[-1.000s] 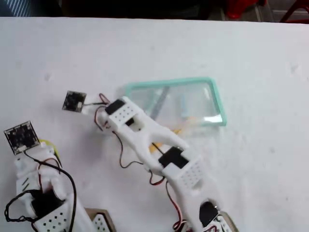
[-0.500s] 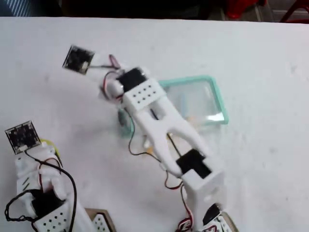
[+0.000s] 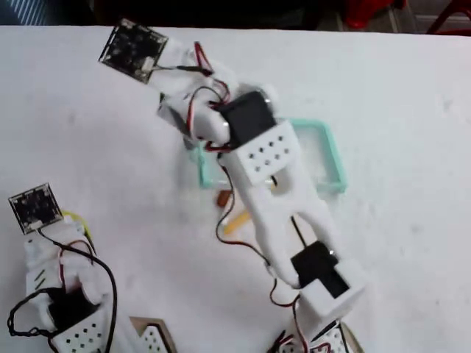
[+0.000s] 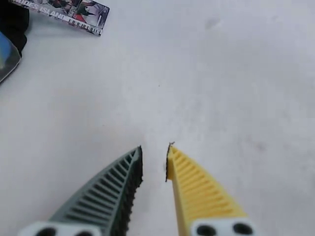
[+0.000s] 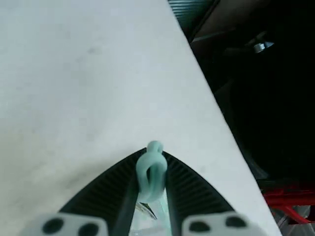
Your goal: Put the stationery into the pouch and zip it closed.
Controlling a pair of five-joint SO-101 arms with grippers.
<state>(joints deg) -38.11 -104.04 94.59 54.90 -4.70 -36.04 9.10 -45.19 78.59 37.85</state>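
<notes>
The right end effector (image 5: 153,156) pinches the teal zipper pull (image 5: 150,172) of the pouch (image 3: 333,156), which sits mid-bench (image 3: 397,88) beneath that arm. The left end effector (image 4: 154,160) is narrowly parted, holding nothing.

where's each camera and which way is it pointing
high view: fixed above the table, looking down on the pouch; both arms show, right arm stretched over it.
left wrist view: on the left wrist, facing bare table; grey and yellow jaws show, slightly apart.
right wrist view: on the right wrist, facing the table's far edge; jaws clamp the teal zip pull.
shared: high and right wrist views show that edge.
</notes>
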